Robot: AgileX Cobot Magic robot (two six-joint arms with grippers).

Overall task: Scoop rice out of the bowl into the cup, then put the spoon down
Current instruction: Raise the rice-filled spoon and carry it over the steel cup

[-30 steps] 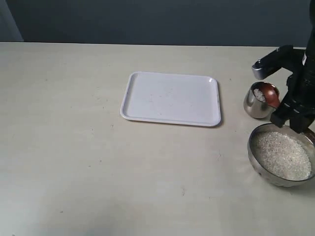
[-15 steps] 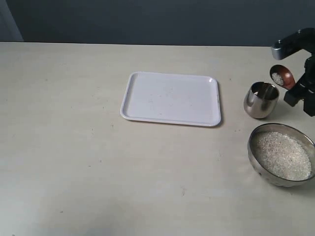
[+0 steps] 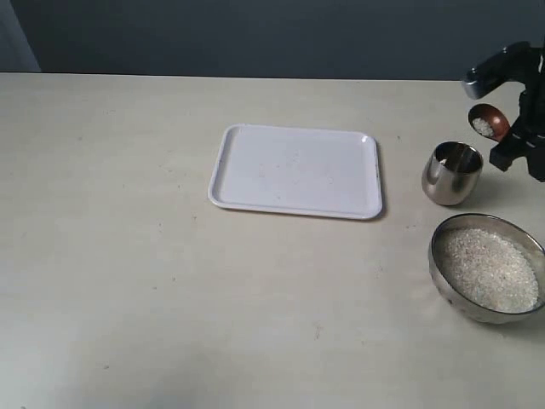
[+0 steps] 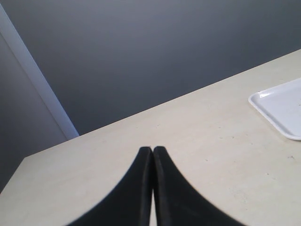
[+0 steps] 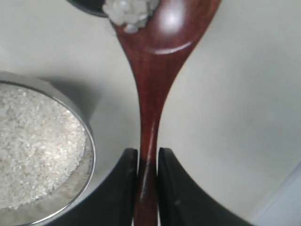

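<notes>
Spoon (image 5: pixel 155 70) in right hand (image 5: pixel 146 153)

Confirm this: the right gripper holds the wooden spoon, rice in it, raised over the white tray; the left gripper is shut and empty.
Not over the tray. The exterior view shows the spoon raised beside the cup, well to the tray's right. The rest stands: the right gripper holds it with rice in it, the left gripper is shut and empty.
</notes>
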